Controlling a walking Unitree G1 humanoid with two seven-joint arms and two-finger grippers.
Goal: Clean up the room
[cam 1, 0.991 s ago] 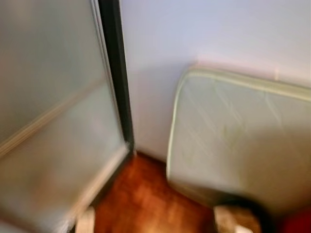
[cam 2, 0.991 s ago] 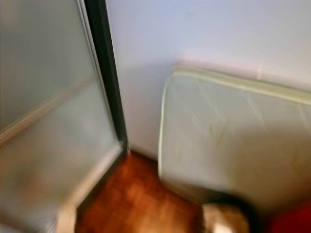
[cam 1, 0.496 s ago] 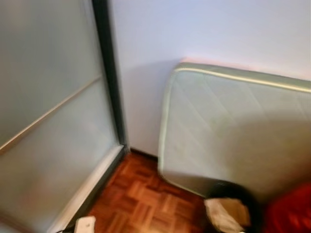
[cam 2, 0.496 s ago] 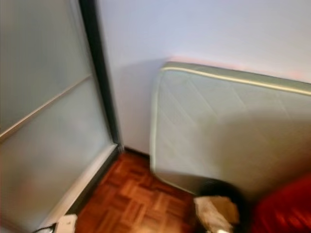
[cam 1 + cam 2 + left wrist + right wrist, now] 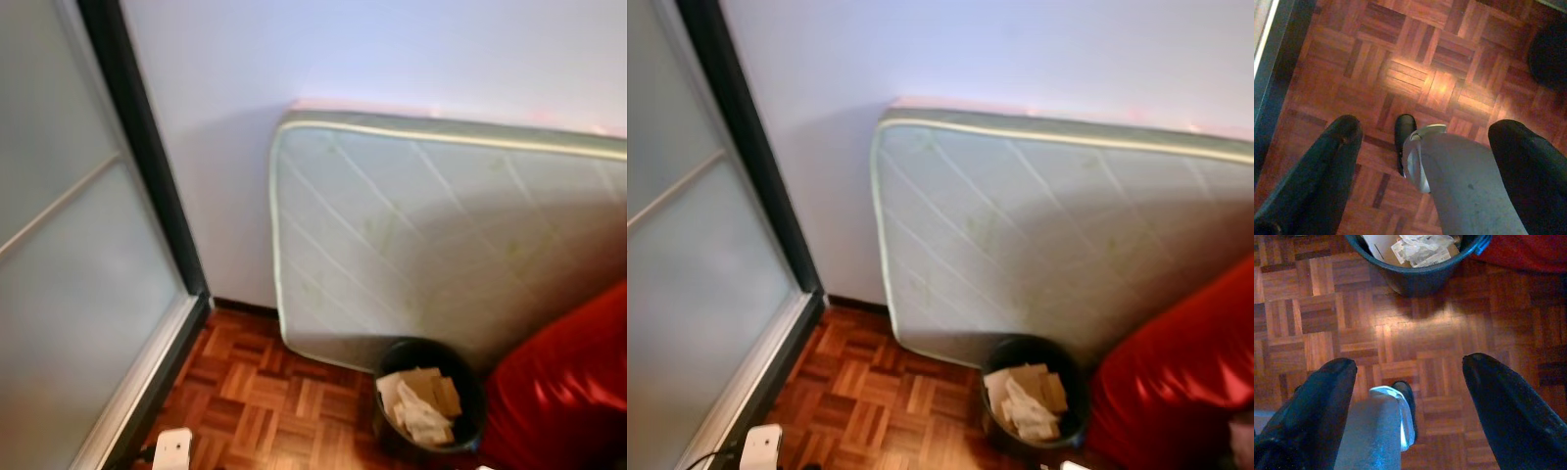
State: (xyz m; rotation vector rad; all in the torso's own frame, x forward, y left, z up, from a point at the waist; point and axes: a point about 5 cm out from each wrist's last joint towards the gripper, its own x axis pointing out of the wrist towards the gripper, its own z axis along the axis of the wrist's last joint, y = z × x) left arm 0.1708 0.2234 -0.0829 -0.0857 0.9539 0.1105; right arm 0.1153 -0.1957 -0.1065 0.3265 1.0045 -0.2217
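A dark round bin [image 5: 428, 401] stuffed with crumpled paper and cardboard [image 5: 419, 399] stands on the parquet floor, at the foot of a pale quilted mattress [image 5: 431, 235] that leans on the wall. The same bin [image 5: 1415, 264] sits a short way ahead of my right gripper [image 5: 1409, 364], which hangs open above the floor with nothing in it. My left gripper [image 5: 1425, 127] is open and empty too, over bare parquet beside my silver leg [image 5: 1459, 181].
A red cushion [image 5: 563, 392] lies right of the bin, touching the mattress. A frosted sliding door [image 5: 69, 294] with a dark frame closes the left side. A small white device [image 5: 172, 450] with a cable at the lower left is part of my own body.
The whole picture has slid left and sharpened: the camera turned right. The bin and red cushion now show more fully; nothing in the room itself moved.
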